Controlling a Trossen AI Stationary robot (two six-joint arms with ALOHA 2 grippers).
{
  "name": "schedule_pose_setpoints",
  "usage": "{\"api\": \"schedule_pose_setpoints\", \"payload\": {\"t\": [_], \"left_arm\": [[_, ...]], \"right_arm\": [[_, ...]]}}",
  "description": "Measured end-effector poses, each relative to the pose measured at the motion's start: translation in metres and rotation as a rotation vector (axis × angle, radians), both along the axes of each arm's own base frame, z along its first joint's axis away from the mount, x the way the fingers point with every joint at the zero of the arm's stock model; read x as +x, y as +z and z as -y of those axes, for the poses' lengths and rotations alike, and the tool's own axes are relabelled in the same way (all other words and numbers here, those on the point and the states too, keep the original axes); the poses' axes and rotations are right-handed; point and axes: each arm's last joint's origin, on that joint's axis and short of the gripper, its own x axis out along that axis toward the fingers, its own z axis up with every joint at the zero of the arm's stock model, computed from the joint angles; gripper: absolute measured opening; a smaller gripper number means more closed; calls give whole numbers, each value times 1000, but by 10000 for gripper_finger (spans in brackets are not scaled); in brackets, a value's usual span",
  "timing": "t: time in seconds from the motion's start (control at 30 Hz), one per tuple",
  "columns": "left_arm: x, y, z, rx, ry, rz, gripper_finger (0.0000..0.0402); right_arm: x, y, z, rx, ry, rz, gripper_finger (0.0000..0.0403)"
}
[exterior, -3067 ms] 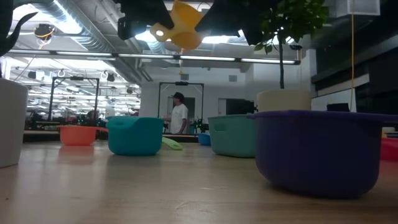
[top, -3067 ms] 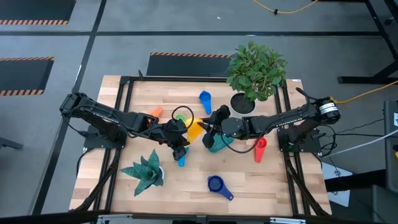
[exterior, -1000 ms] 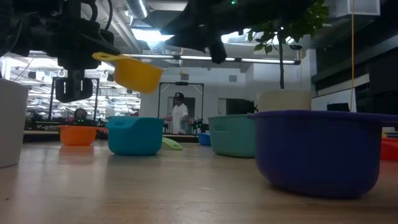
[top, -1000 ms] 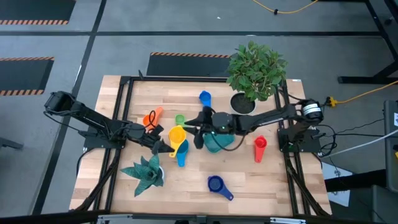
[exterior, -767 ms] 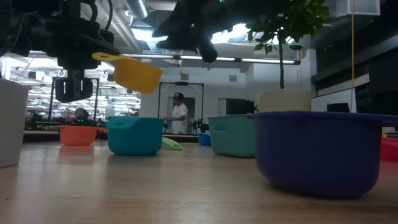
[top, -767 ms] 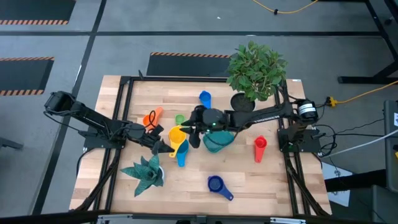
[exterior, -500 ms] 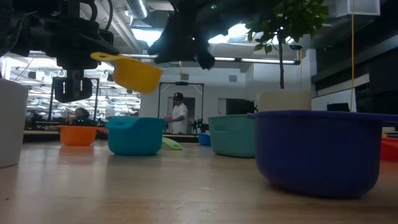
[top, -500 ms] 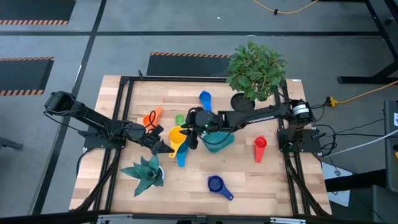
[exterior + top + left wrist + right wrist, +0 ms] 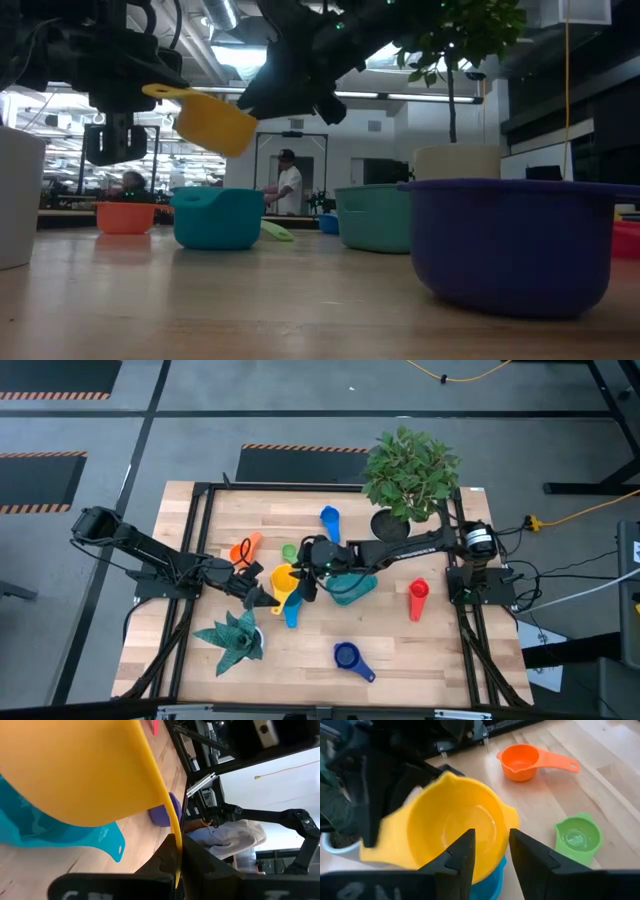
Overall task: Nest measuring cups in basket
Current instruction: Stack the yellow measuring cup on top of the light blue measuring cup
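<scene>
My left gripper [image 9: 268,596] is shut on the yellow cup [image 9: 284,578], which hangs above the light blue cup [image 9: 291,612]. My right gripper [image 9: 306,576] is open at the yellow cup's right side. In the right wrist view one finger [image 9: 462,855] shows over the bowl and the other [image 9: 530,855] outside its rim. The teal basket [image 9: 352,589] stands on the table under the right arm. The orange cup [image 9: 243,549], green cup [image 9: 290,552], mid blue cup [image 9: 330,518], red cup [image 9: 418,598] and dark blue cup [image 9: 348,657] lie on the table. My left gripper pinches the yellow cup's flat handle [image 9: 176,851] between its two fingers, which come from the table's near left and lie along the handle. The cup is lifted clear, open side up, its bowl [image 9: 215,122] tilted a little below the handle. My right gripper: I cannot tell whether it touches the cup's rim [image 9: 509,818].
A leafy plant in a pot [image 9: 410,472] stands at the far right, close to the right arm. A small spiky plant in a white pot [image 9: 236,635] stands near left. A person [image 9: 289,186] stands far off in the room.
My right gripper has gone toward the table's left and down along with the yellow cup, staying open. My left gripper has carried the yellow cup left and down, above the light blue cup.
</scene>
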Motion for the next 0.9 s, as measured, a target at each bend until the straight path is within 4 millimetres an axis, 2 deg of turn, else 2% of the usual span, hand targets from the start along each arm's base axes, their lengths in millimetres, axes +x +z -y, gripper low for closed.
{"api": "schedule_pose_setpoints", "payload": {"t": [0.47,0.57,0.8,0.9], "left_arm": [[0,0,0,2,-5,3,1],[0,0,0,2,-5,2,1],[0,0,0,8,5,0,1],[0,0,0,10,9,0,1]], "right_arm": [[0,-1,4,21,-24,-8,122],[0,-1,4,21,-24,-9,101],[0,0,4,35,-33,0,22],[0,0,5,48,-46,2,11]]}}
